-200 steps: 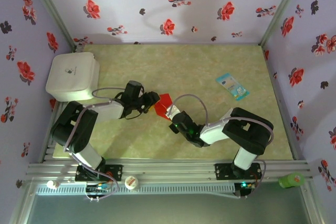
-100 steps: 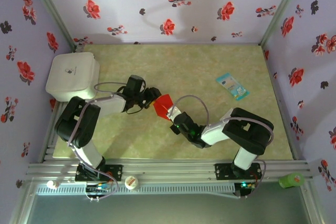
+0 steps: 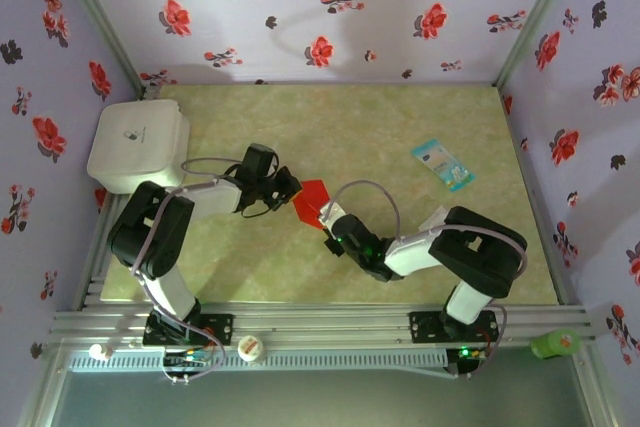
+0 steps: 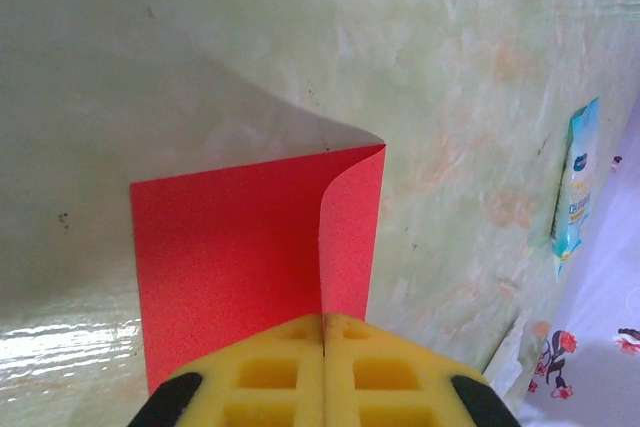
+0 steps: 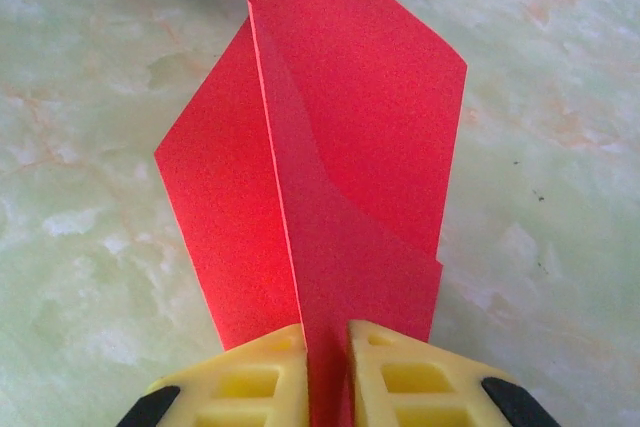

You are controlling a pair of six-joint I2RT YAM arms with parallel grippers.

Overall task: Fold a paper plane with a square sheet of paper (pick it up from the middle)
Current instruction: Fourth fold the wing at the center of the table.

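paper [image 3: 311, 201]: thin, light, floppy, creases easily; one flap curled over; mid-worktop [image 3: 400, 117], between both arms | hold: edges, gentle pinch | left gripper [image 4: 323, 319]: pressed together on paper edge | right gripper [image 5: 327, 332]: jaws slightly parted round opposite edge, grip unclear | room: open all round; packet [image 3: 442, 164] well apart, toward right edge

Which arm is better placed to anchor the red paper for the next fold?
Probably the left: the left tool is shut on the red paper's edge, while the right tool's fingers stand slightly apart around it.
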